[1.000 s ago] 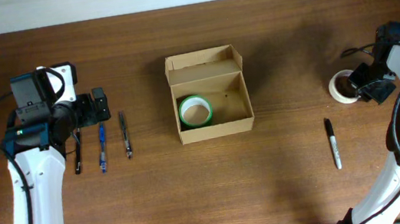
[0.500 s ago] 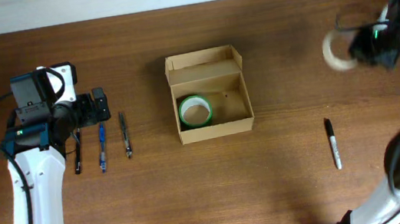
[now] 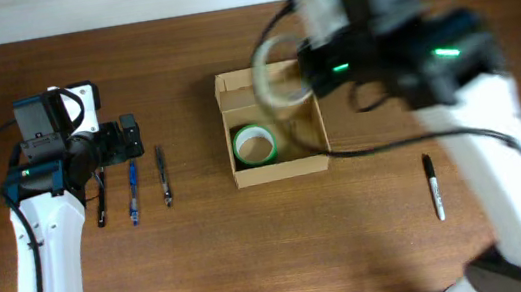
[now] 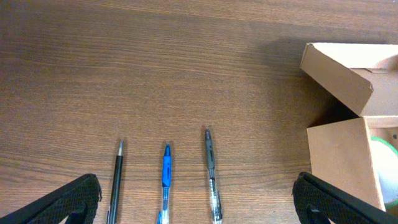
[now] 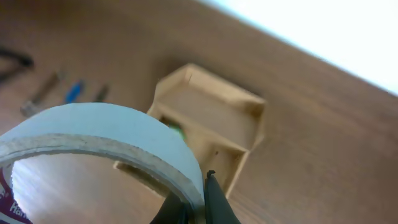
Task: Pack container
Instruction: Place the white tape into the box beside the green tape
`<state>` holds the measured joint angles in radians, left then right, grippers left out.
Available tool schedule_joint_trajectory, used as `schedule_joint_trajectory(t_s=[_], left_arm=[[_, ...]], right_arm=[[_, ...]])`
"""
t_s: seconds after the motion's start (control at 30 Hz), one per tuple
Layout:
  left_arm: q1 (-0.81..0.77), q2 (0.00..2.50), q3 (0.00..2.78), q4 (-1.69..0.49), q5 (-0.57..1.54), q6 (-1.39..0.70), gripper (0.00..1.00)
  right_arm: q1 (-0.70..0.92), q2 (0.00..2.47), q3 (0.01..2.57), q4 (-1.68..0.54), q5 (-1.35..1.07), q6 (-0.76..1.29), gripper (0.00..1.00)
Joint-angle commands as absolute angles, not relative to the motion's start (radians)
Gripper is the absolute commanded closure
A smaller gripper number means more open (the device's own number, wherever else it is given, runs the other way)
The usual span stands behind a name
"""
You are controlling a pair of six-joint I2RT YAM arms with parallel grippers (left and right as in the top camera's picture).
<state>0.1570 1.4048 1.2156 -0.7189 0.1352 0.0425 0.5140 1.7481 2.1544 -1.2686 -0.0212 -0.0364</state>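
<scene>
- Left end effector (image 3: 129, 140) — jaws spread wide, holding nothing — hangs over three pens (image 4: 165, 180) laid side by side on the counter (image 3: 255, 258).
- Centre of the counter: the container (image 3: 284, 170), a plain tan cardboard box, flap lid folded open; a green-edged tape roll (image 3: 237, 147) lies flat in its left half.
- Right end effector (image 5: 194, 205), blurred in the overhead view, pinches a pale tape roll (image 5: 99, 127) by its rim above the box.
- Far right — a black marker (image 3: 433, 187) lies on the counter.
</scene>
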Motion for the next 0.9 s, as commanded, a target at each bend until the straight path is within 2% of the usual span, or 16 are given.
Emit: schedule_joint_trajectory(t_s=[0.0, 0.37, 0.87], left_arm=[[0.16, 1.408, 1.233, -0.72, 0.15, 0.058, 0.01], [0.16, 1.408, 1.233, -0.72, 0.15, 0.058, 0.01], [0.16, 1.408, 1.233, -0.72, 0.15, 0.058, 0.01]], right_arm=[[0.598, 1.911, 2.13, -1.274, 0.094, -0.078, 0.96], [0.619, 2.194, 2.13, -1.268, 0.088, -0.044, 0.96], [0.588, 2.285, 2.13, -1.224, 0.072, -0.045, 0.96]])
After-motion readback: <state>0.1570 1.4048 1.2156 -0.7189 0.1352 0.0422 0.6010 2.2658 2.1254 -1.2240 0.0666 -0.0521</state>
